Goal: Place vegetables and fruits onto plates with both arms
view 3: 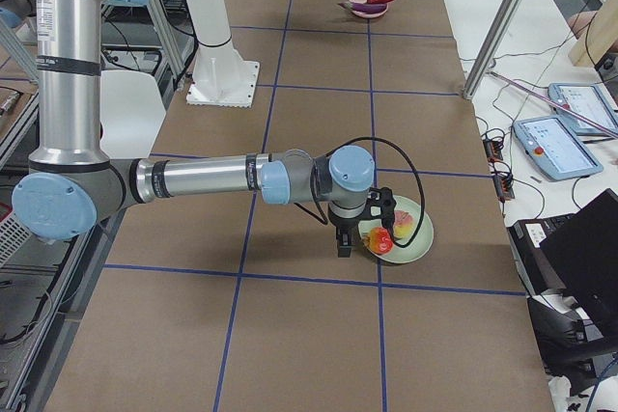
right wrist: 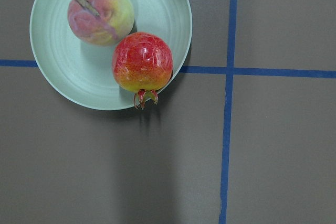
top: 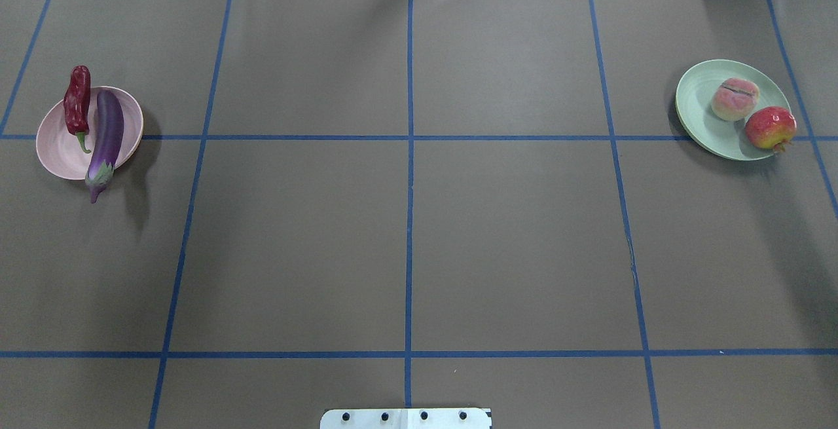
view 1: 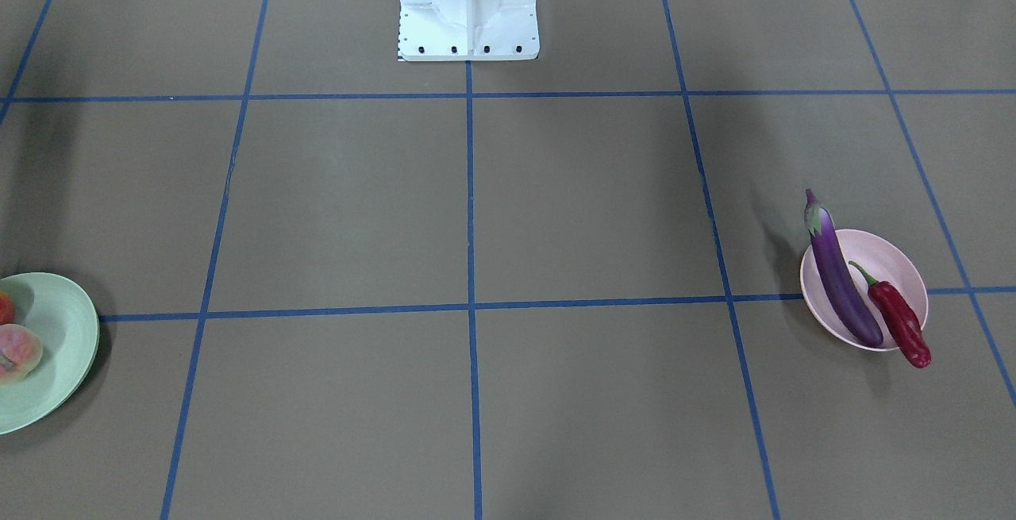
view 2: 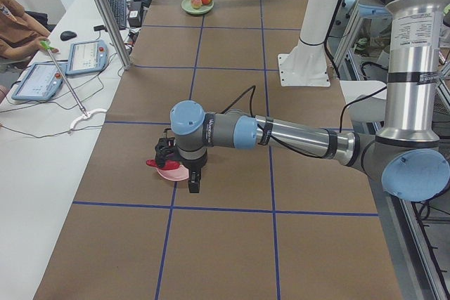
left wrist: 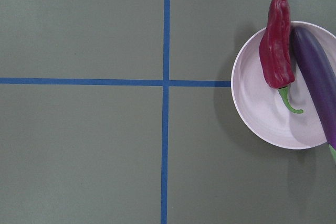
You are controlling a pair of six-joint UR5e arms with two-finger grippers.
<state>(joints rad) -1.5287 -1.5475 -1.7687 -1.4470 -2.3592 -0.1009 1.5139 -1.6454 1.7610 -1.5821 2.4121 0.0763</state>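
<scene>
left arm [view 2: 302, 138], right arm [view 3: 203, 178]: silver tubes, grey joints, light-blue caps [view 2: 187, 116], black cables [view 3: 388, 140]; white flared base [view 1: 468, 8], four black bolts [view 1: 454, 50]

One camera looks down over my shoulders at the surface [top: 510, 239]; one faces my base [view 1: 468, 12]. Two watch from the surface's ends. My wrist cameras hang close above the pink plate [left wrist: 257, 111] and the green plate [right wrist: 63, 74], both shared overhead.
</scene>
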